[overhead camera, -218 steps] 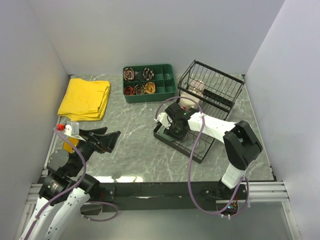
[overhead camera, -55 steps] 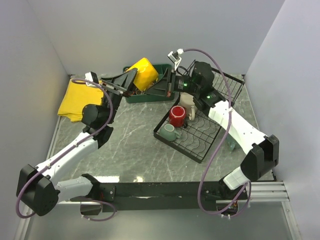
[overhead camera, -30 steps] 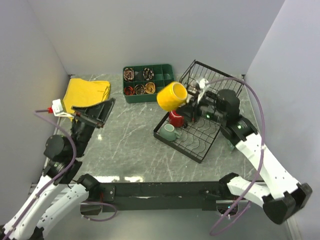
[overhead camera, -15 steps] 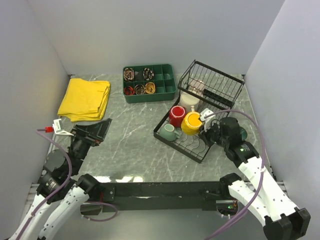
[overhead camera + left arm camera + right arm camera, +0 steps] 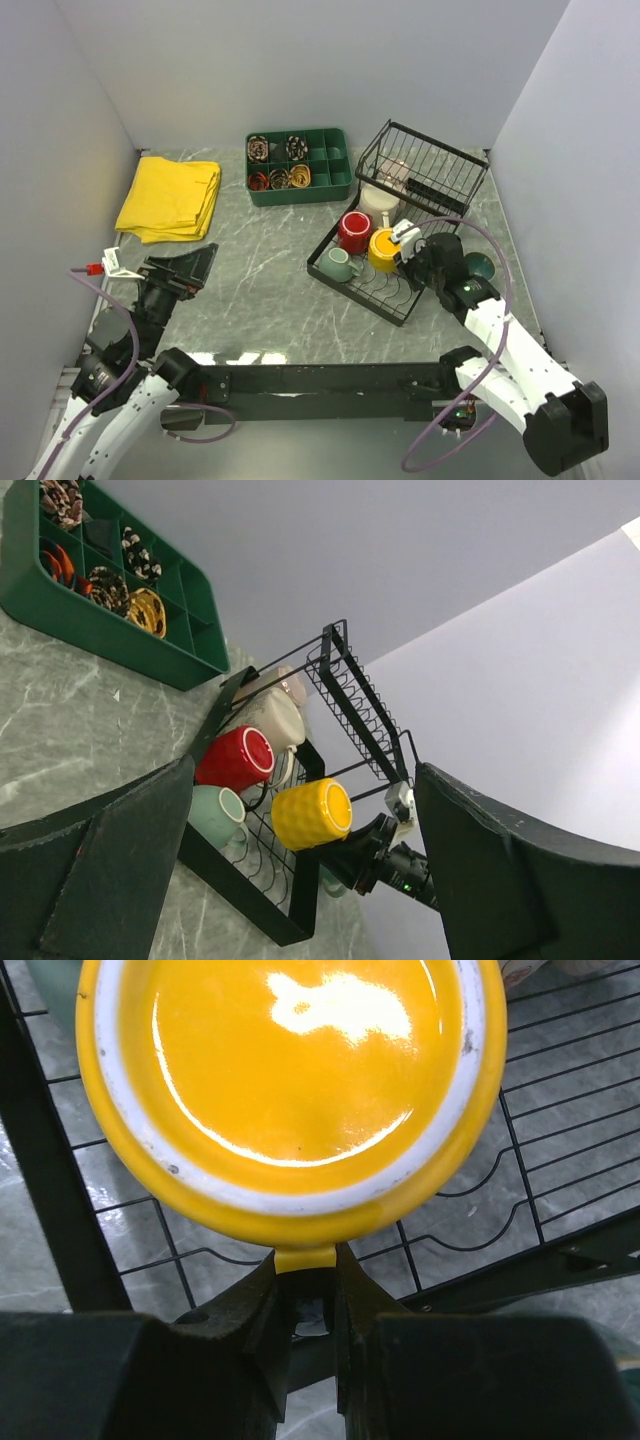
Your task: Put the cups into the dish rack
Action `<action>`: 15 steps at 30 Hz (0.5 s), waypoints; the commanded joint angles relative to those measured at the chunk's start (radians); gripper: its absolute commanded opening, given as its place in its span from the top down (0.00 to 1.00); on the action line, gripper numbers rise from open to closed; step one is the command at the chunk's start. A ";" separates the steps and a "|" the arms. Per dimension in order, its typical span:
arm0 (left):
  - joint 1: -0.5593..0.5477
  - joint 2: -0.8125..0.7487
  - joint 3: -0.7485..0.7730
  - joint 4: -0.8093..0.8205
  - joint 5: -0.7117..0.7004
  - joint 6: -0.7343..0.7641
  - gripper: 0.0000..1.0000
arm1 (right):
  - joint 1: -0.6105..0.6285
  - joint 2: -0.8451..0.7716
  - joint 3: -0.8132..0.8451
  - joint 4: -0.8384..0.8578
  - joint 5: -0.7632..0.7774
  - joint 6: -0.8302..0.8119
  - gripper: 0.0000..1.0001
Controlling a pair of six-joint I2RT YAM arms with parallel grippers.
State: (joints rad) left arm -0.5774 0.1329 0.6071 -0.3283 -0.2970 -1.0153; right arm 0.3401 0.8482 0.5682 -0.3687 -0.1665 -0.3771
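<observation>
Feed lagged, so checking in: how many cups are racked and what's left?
Done: red mug, small teal mug, cream mug and pinkish mug sit in the dish rack. In hand: right pincer shut on the yellow mug by its handle, over the rack base. To do: larger teal mug, on the table beside the rack; left pincer open.

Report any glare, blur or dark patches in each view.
Right wrist: a white glare patch sits on the yellow mug, and the pincer gripping its handle is dark and soft. Left wrist: the view is tilted, with its own fingers near-black and featureless and the rack in focus. Top external: white glare patches on the table's front edge, everything sharp.
</observation>
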 commanded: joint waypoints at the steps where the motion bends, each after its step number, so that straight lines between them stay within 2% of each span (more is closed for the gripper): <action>1: 0.001 -0.026 -0.013 -0.012 -0.024 -0.005 0.04 | -0.007 0.029 0.015 0.155 0.013 -0.040 1.00; 15: 0.001 -0.075 -0.026 -0.058 -0.051 -0.006 0.04 | -0.007 0.149 -0.019 0.224 0.054 -0.086 1.00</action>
State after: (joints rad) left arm -0.5774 0.0742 0.5865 -0.3828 -0.3283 -1.0161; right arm 0.3344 0.9726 0.5613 -0.2749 -0.1223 -0.4335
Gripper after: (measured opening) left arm 0.966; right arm 0.229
